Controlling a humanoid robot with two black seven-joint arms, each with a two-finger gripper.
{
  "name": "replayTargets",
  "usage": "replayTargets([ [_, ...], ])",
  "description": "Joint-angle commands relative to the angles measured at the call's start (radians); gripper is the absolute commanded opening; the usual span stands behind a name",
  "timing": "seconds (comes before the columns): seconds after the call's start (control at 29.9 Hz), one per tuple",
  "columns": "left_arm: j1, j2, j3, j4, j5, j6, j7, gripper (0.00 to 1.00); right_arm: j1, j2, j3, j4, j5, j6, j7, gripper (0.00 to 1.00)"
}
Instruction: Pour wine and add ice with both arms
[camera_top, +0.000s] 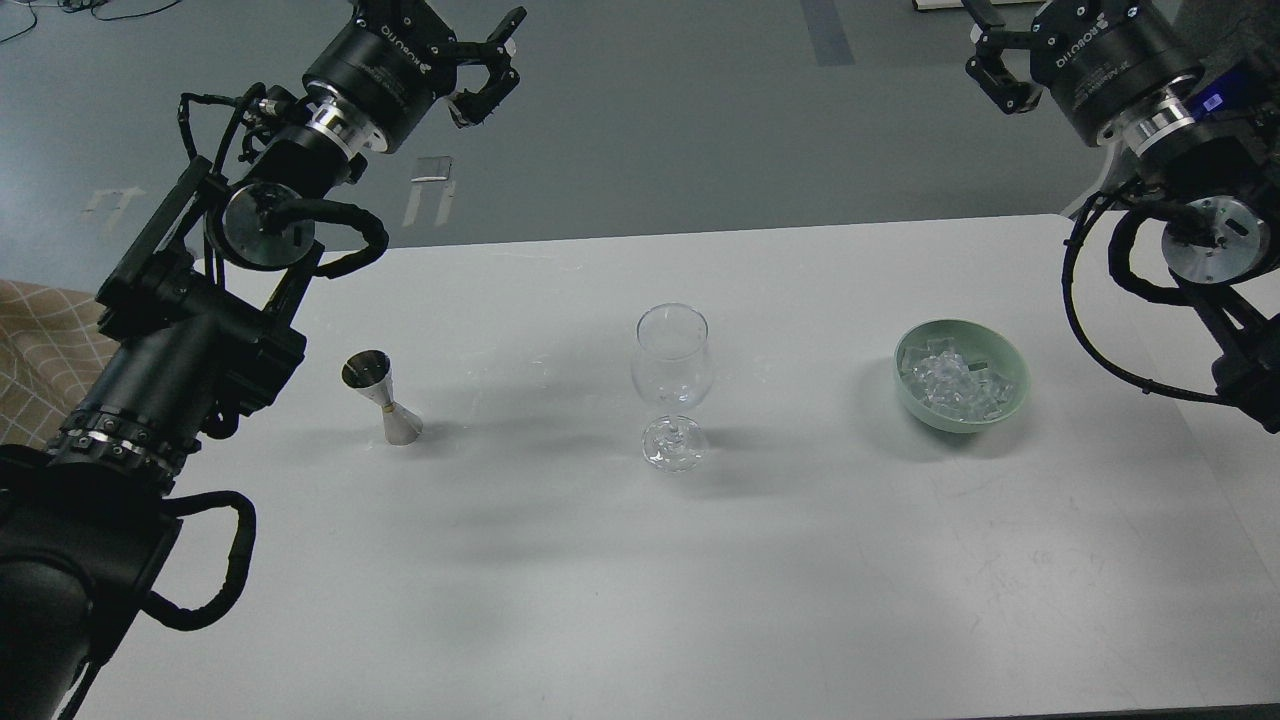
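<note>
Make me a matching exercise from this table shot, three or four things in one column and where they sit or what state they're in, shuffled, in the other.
Things:
1. jigger
2. wine glass
3. ice
4. left gripper

Places or states:
A. piled in the green bowl
B. raised beyond the table's far edge, open, holding nothing
C. upright and empty at the table's middle
D. standing left of the glass

Pairs: 1-D, 2-C, 3-A, 4-B

On the white table (700, 600), a clear stemmed wine glass (673, 385) stands upright midway between the grippers. A steel hourglass-shaped jigger (382, 398) stands left of it, below the left gripper (490, 62). Right, a pale green bowl (1000, 405) holds ice (945, 378), below the right gripper (990, 50).
</note>
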Motion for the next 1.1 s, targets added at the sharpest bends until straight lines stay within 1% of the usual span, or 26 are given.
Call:
replayTargets([
  [0.0,0.007,-0.006,0.001,0.0,0.002,0.0,0.0,0.98,-0.007,0.0,0.001,0.0,0.0,0.001,0.001,1.0],
  [0.13,0.015,-0.007,0.035,0.0,0.002,0.0,0.0,0.98,-0.009,-0.001,0.001,0.0,0.002,0.001,0.001,1.0],
  [0.27,0.015,0.0,0.04,0.0,0.003,0.0,0.0,0.98,-0.007,-0.001,0.001,0.001,0.0,0.001,0.001,1.0],
  [0.47,0.017,0.005,0.04,0.001,0.003,0.0,0.003,0.98,-0.001,0.014,0.001,0.001,-0.003,-0.034,0.001,1.0],
  [0.8,0.027,0.003,0.04,0.001,0.002,0.0,-0.009,0.98,0.005,0.005,0.004,0.008,-0.003,-0.036,-0.001,1.0],
  [1.07,0.02,0.043,0.029,0.032,0.0,0.0,-0.006,0.98,0.006,0.022,0.015,0.001,-0.005,-0.039,0.001,1.0],
])
